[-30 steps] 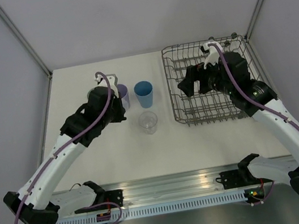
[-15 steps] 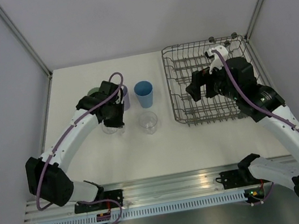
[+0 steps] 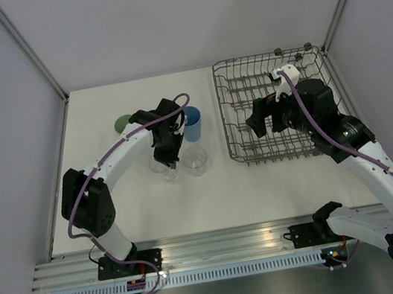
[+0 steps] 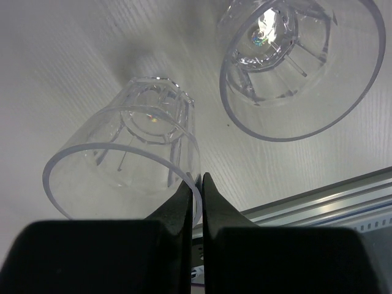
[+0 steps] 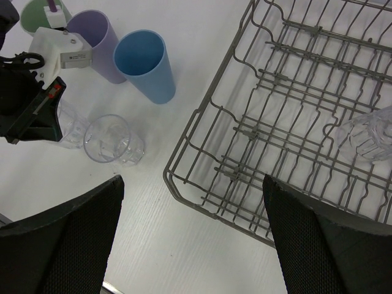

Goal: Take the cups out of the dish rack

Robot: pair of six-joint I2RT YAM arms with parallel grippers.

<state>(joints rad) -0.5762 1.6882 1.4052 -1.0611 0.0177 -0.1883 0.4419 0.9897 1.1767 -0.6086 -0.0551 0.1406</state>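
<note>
My left gripper (image 4: 195, 195) is shut on the rim of a clear cup (image 4: 122, 160), which it holds upright low over the table, just left of a second clear cup (image 3: 196, 160). Behind them stand a blue cup (image 3: 192, 123), a purple cup (image 5: 98, 43) and a green cup (image 3: 123, 121). My right gripper (image 5: 196, 245) is wide open and empty above the near left part of the grey wire dish rack (image 3: 288, 153). One more clear cup (image 5: 367, 138) sits inside the rack at the right.
The left arm (image 3: 119, 156) arches over the table in front of the purple cup. The rack's low wires form its floor. An aluminium rail (image 3: 220, 245) runs along the near table edge.
The left arm has swung right and nearer, carrying the clear cup from beside the purple cup to beside the other clear cup. The right gripper has barely shifted above the rack.
</note>
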